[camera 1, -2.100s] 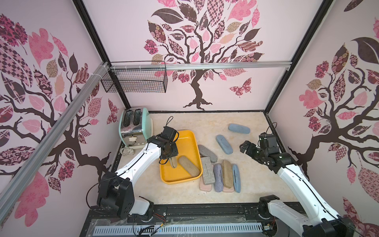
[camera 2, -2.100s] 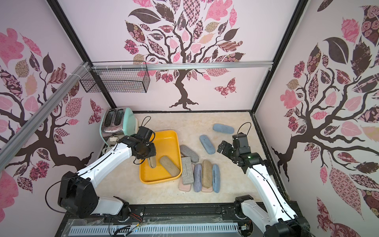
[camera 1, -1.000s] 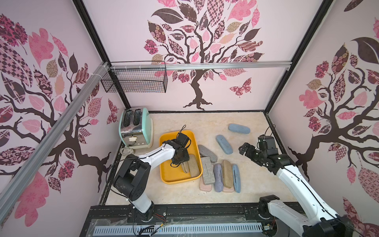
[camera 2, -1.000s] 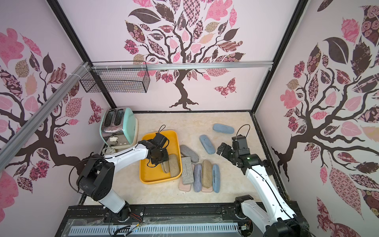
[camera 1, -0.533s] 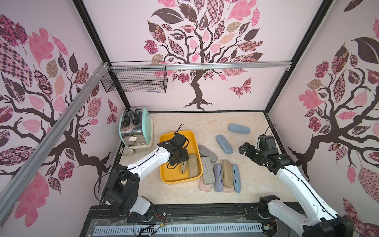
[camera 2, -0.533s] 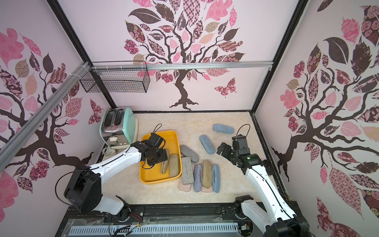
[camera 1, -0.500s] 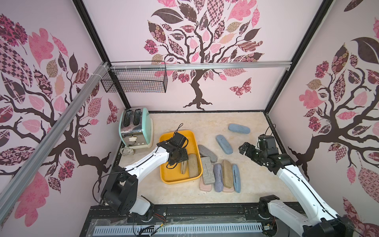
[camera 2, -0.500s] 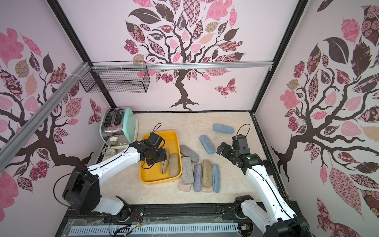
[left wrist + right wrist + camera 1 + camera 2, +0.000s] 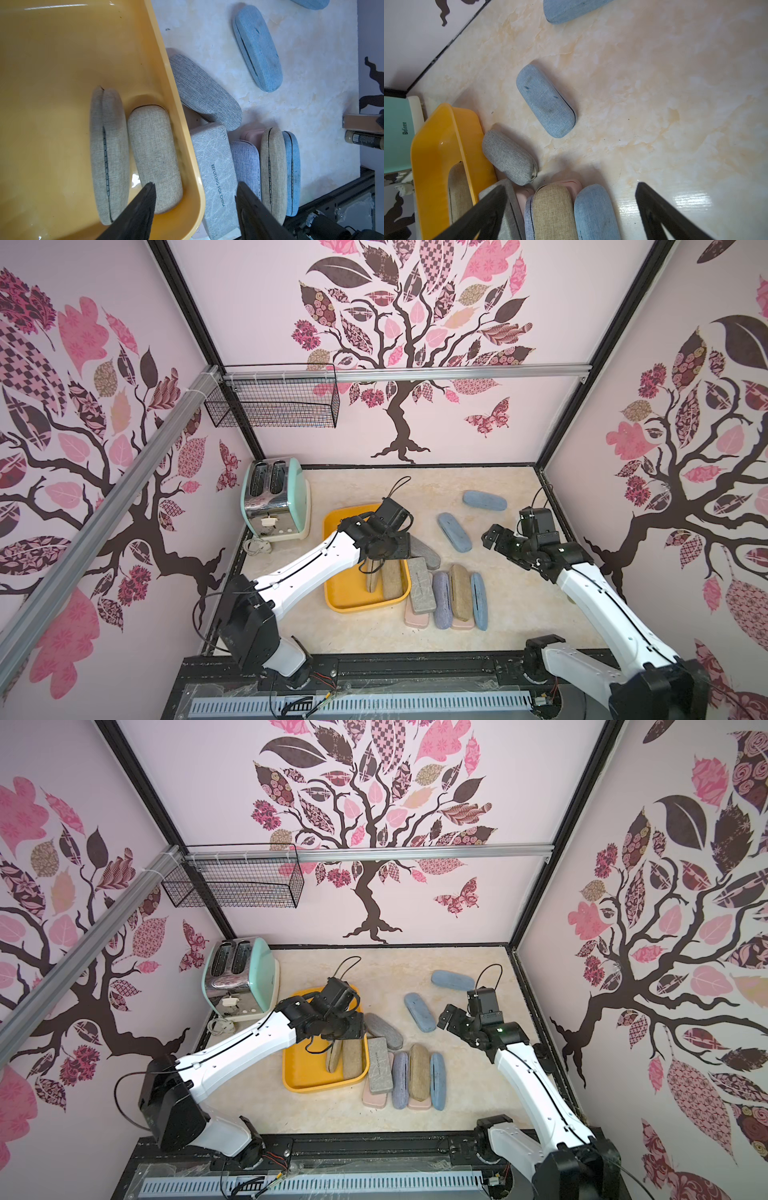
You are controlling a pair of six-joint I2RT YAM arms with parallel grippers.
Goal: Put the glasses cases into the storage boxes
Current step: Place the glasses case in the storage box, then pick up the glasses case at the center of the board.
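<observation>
Left wrist view: left gripper, apart and empty, straddles the tray rim; two cases lie inside, others at its three o'clock in a top view. It is perhaps low enough to snag and drag the tray. Right gripper hangs agape, empty.

Left gripper has seemingly released the grey-beige case.

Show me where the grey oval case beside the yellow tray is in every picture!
Top view: grey case near the middle, just right of the tray.
Top view: same spot, grey case right of the tray.
Left wrist: near the middle, along the tray's rim.
Right wrist: lower left, beside the tray.
Shared landmark: the yellow tray.
</observation>
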